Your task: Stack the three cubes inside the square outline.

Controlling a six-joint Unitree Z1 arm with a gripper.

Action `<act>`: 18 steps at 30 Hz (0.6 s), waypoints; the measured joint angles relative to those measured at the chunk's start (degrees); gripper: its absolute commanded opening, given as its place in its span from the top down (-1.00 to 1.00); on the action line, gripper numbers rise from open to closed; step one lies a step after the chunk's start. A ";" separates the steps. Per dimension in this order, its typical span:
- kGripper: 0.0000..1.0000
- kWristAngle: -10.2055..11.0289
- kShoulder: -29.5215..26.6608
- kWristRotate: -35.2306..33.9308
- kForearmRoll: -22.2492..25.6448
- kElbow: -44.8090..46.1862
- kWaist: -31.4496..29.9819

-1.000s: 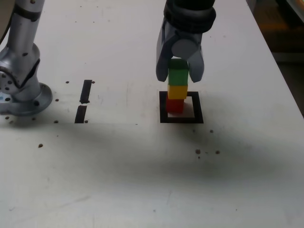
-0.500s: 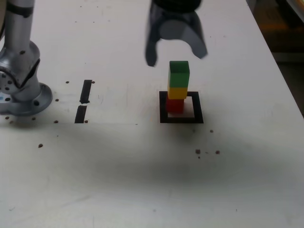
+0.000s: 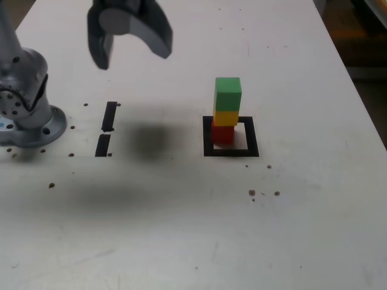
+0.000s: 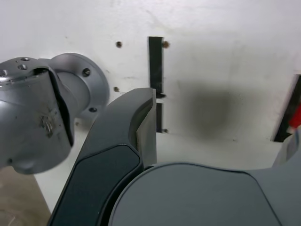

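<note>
Solid green (image 3: pixel 228 93), yellow (image 3: pixel 227 118) and red cubes (image 3: pixel 222 134) stand stacked, base inside black-tape square (image 3: pixel 254 145); my grey claw (image 3: pixel 132 62) hangs spread, clear of tower.

Item, one hand (image 3: pixel 133 61), open: formerly with its fingers at either side of the green cube (image 3: pixel 228 93), then lifted off with fingers spread, now well apart from the cube, farther toward the exterior view's left and closer to that view's upper edge. Item, one arm link (image 3: pixel 9 42), above the base: formerly rising toward the exterior view's upper edge, now leaning to its left edge. Item, one dark, soft-edged shadow (image 3: pixel 150 142): newly present on the worktop (image 3: pixel 181 229), between the short black strips (image 3: pixel 109 116) and the square outline (image 3: pixel 254 144).
</note>
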 measured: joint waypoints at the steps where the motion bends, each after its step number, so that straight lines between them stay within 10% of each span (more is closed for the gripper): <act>1: -0.99 -0.48 0.45 0.41 -1.96 1.97 0.25; 18: -0.99 -1.58 -0.51 2.19 -10.66 21.48 2.52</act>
